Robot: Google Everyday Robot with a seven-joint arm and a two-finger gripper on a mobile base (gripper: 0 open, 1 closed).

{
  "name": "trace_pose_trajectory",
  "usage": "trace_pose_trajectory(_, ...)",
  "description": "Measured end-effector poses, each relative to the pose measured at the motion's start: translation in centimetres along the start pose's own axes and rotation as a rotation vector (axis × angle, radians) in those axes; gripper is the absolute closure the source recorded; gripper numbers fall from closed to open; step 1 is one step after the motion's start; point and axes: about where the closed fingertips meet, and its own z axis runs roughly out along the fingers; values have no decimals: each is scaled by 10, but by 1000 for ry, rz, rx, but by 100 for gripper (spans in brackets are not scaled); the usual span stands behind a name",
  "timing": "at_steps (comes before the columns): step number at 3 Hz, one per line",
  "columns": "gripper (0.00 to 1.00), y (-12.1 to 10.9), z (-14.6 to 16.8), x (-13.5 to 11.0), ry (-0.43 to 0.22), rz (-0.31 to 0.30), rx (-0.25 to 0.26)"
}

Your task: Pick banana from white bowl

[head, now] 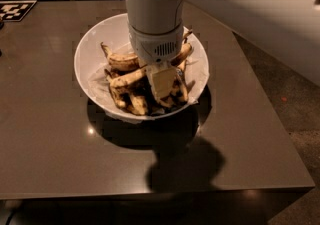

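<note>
Pointing straight down, the robot's single gripper [161, 83] sits low inside the white bowl [85, 71], a little toward 4 o'clock from the bowl's centre and down among the fruit. Its pale tip lies in the heap, with fruit pressed around it. The pincer is partly open and closing; whether it has hold of anything cannot be told from this view. One thick white arm [152, 14] rises from it toward 12 o'clock and hides the middle and far part of the bowl.

One bowl stands on one dark brown table [55, 154], toward 12 o'clock of the tabletop's middle. It is lined with crumpled white paper [98, 87], which shows at 8 o'clock under the fruit.

About six overripe bananas can be told apart in the pile, though they overlap and an exact count is not possible. The banana [127, 77] is the long, pale, nearly straight one; it lies in the bowl at 9 o'clock from the gripper, with its near end running under the gripper's tip. A second, curved banana [122, 61] lies just beyond it at 10 o'clock. Two short dark bananas [137, 103] lie at 7 o'clock, and two more sit at 2 and 4 o'clock.

One black-and-white marker [15, 10] lies flat at the table's 10 o'clock corner, well apart from the bowl.
</note>
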Motion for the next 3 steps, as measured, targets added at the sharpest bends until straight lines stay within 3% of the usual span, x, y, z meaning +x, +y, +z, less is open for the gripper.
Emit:
trace_pose_trajectory(1, 84, 0, 0, 0, 0, 0, 0)
trace_pose_trajectory(2, 100, 0, 0, 0, 0, 0, 0)
trace_pose_trajectory(3, 100, 0, -2, 0, 0, 0, 0)
